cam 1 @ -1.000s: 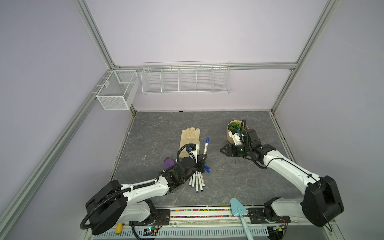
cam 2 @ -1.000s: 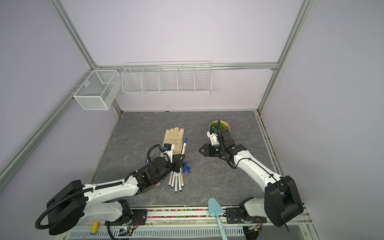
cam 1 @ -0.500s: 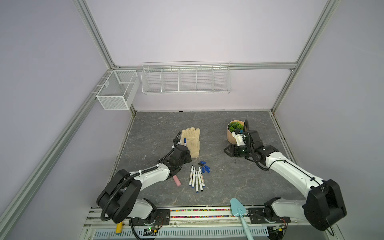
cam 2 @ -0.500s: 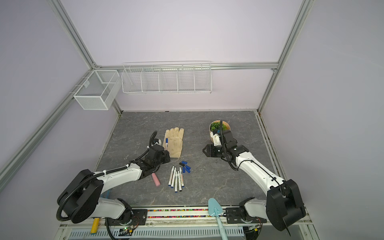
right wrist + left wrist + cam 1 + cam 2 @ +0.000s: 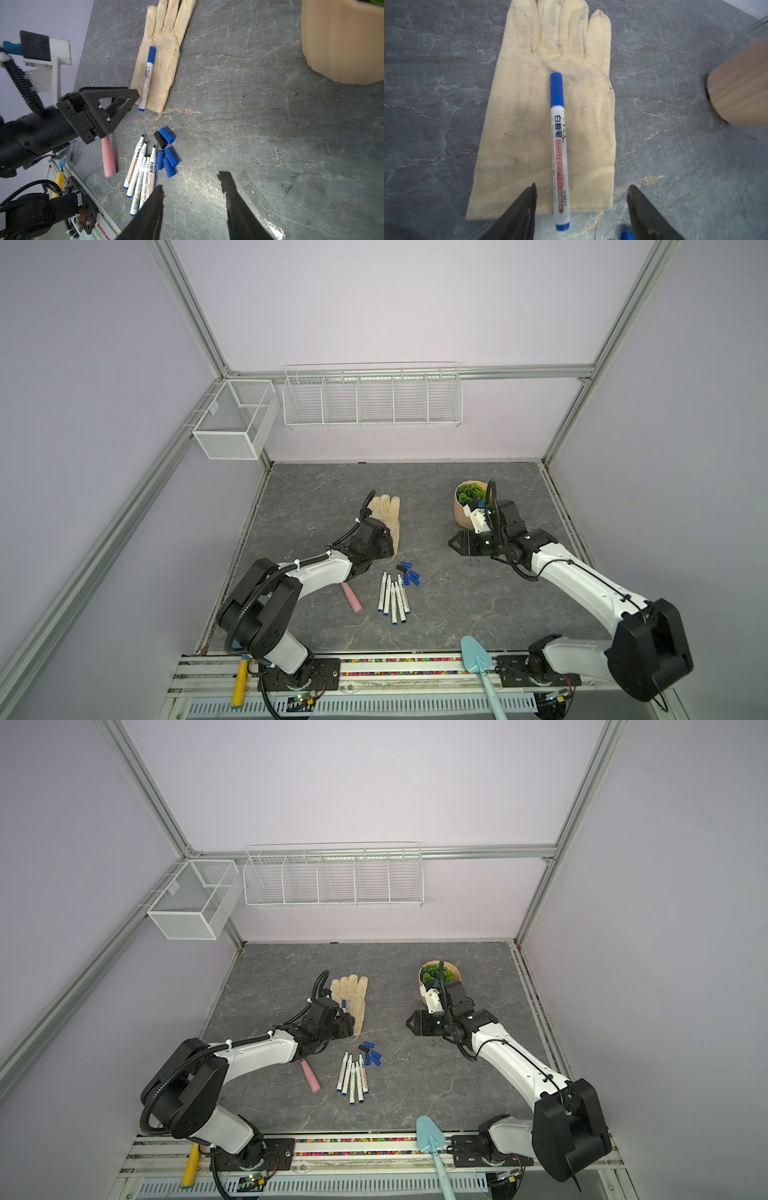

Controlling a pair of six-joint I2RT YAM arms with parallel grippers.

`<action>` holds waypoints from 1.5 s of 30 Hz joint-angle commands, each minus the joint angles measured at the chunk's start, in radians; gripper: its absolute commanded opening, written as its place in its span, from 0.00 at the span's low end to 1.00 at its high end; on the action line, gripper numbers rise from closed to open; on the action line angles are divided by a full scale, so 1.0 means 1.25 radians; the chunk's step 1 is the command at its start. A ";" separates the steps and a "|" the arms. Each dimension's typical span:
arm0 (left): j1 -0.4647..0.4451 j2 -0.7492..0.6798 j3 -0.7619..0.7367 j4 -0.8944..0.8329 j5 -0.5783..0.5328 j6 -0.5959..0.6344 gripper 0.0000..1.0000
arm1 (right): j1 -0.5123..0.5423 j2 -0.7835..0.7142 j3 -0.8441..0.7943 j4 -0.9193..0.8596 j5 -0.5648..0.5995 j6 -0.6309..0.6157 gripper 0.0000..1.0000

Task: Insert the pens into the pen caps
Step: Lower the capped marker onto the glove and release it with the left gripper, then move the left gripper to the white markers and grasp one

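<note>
Several uncapped white pens (image 5: 392, 593) lie side by side on the grey mat, also in the right wrist view (image 5: 143, 170). Just beyond their tips sit the pen caps (image 5: 409, 572), several blue (image 5: 169, 158) and one black (image 5: 160, 140). One pen with a blue cap on it (image 5: 559, 149) lies along a cream glove (image 5: 529, 124). My left gripper (image 5: 581, 199) stands open at that pen's rear end, its jaws apart on either side and not touching it. My right gripper (image 5: 455, 543) hovers open and empty to the right of the caps (image 5: 192, 182).
A tan pot with a green plant (image 5: 465, 506) stands just behind my right wrist. A pink trowel handle (image 5: 352, 597) lies left of the pens, its blade hidden under my left arm. A teal trowel (image 5: 478, 659) and a yellow-handled tool (image 5: 240, 682) rest on the front rail.
My left gripper carried the capped pen from above the pen cluster back-left onto the glove, then opened and let it go. The right gripper barely moved.
</note>
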 commanded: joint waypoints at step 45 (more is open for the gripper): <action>-0.197 -0.251 -0.206 -0.265 -0.012 -0.014 0.63 | -0.004 0.069 0.015 -0.036 0.008 -0.037 0.47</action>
